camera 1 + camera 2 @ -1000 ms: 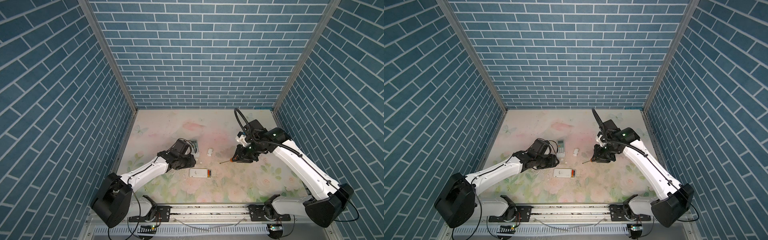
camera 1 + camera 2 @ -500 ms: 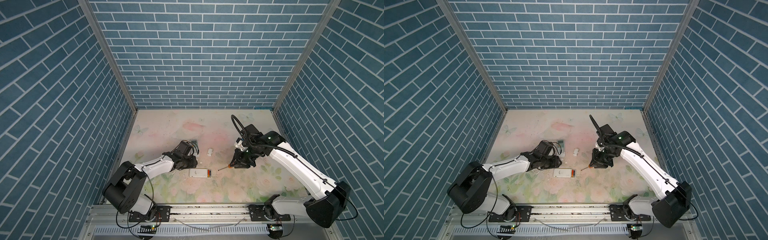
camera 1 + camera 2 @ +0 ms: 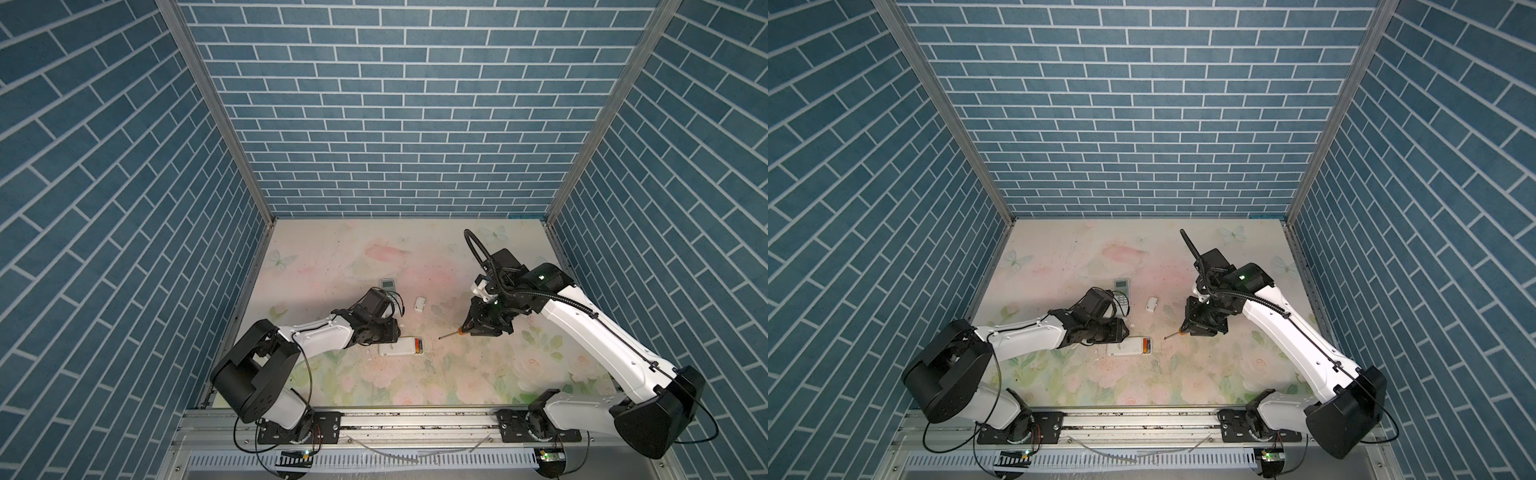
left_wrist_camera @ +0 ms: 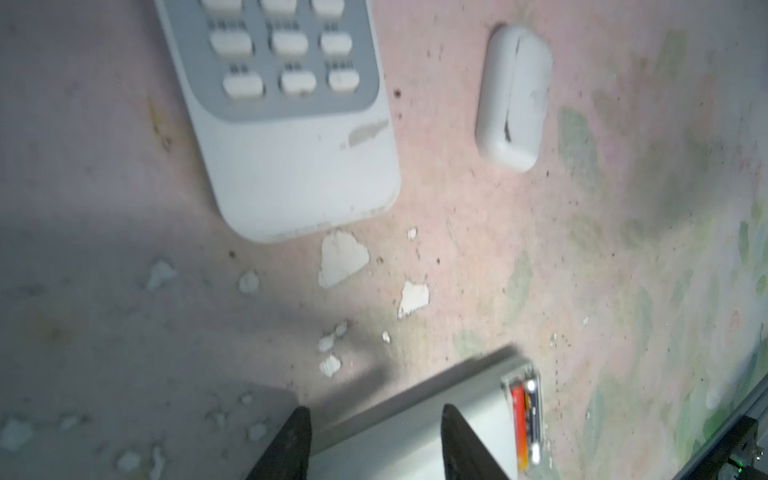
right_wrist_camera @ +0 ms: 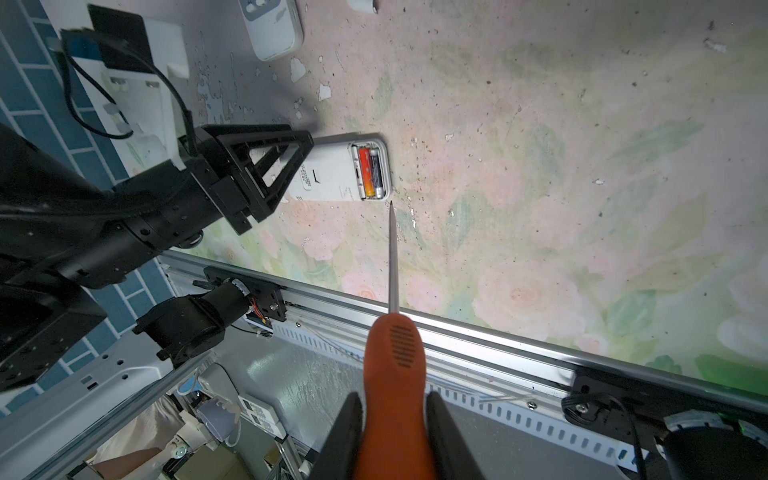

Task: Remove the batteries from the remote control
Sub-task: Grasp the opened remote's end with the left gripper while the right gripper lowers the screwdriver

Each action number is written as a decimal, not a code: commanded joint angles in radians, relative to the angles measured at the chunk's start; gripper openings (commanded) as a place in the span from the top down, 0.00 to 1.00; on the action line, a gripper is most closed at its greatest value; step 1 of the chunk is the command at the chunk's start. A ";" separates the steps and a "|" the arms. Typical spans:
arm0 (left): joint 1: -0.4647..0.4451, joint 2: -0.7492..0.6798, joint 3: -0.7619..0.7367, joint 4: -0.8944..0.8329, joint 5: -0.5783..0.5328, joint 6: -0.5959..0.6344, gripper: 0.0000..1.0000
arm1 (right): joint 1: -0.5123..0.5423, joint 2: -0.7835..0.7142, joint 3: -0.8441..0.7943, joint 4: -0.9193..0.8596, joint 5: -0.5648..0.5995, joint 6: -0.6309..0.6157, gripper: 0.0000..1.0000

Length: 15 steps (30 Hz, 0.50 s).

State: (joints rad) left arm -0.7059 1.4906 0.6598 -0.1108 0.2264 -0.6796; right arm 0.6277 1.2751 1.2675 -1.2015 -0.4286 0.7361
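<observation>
On the tabletop, the remote control lies uncovered, batteries unremoved; right end effector grips screwdriver, left end effector straddles it, clamping unclear.

Tabletop: pale floral print, pinks and greens, scuffed and speckled with dark spots. Small white rounded cover lies flat near the tabletop's middle; in the left wrist view a dark seam runs along it. White flakes are scattered on the print on the front-left side of the cover, the larger ones irregular. Screwdriver, with an orange handle and a thin bare metal shaft, sits right of the middle, tilted, tip pointing left and slightly toward the front edge. Aluminium rail runs along the front edge. Blue brick-pattern walls close the back, left and right edges.
</observation>
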 commanded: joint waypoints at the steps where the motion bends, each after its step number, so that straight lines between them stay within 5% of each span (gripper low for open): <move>1: -0.034 -0.038 -0.049 -0.030 -0.026 -0.053 0.48 | 0.004 -0.005 0.003 -0.020 0.017 -0.002 1.00; 15: -0.208 -0.163 -0.146 -0.041 -0.109 -0.270 0.48 | 0.022 0.001 -0.011 -0.020 0.015 -0.013 1.00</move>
State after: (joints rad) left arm -0.8875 1.3357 0.5316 -0.1246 0.1474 -0.8883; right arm 0.6434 1.2755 1.2671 -1.2045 -0.4213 0.7326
